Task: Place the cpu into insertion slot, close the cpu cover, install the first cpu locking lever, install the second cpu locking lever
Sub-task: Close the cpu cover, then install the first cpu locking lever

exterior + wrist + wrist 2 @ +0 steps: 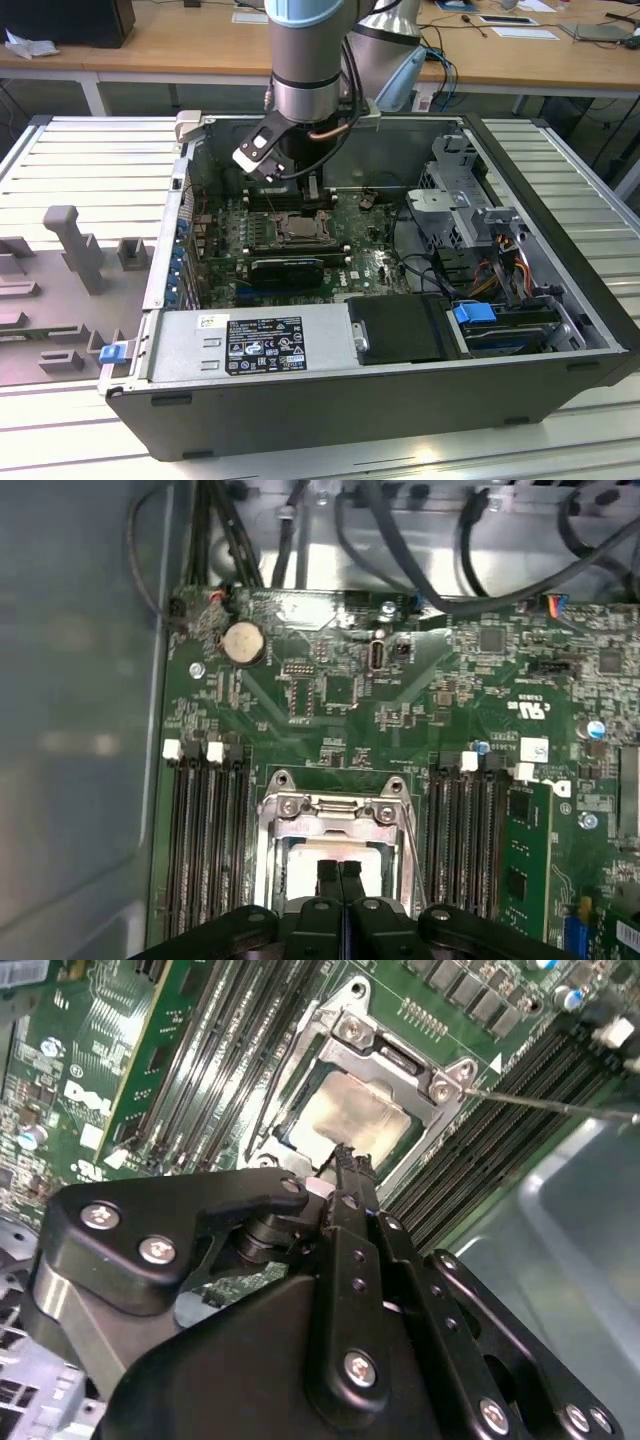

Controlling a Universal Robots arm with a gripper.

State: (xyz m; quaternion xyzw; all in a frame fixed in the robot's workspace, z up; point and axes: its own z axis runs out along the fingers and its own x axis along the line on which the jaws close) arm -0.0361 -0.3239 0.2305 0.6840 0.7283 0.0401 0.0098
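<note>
Cover-closing looks like the step in hand: the cpu (350, 1120) sits in the insertion slot (300, 232), with the cpu cover (335, 808) seemingly down around it. The end effector (338, 872), fingers pressed together and holding nothing, hovers at the chip's edge. A thin locking lever (540, 1100) stands free; catching it calls for precision.

The cpu (352, 1120) is silvery-grey — circuit board (330, 725) green, gripper (340, 868) black.

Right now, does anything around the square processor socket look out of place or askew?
One thing: a thin silvery metal lever sticks out sideways from the corner of the silvery frame plate, across the black memory slots, not tucked alongside it. The flat grey square chip looks straight in the window, under the black tool.
</note>
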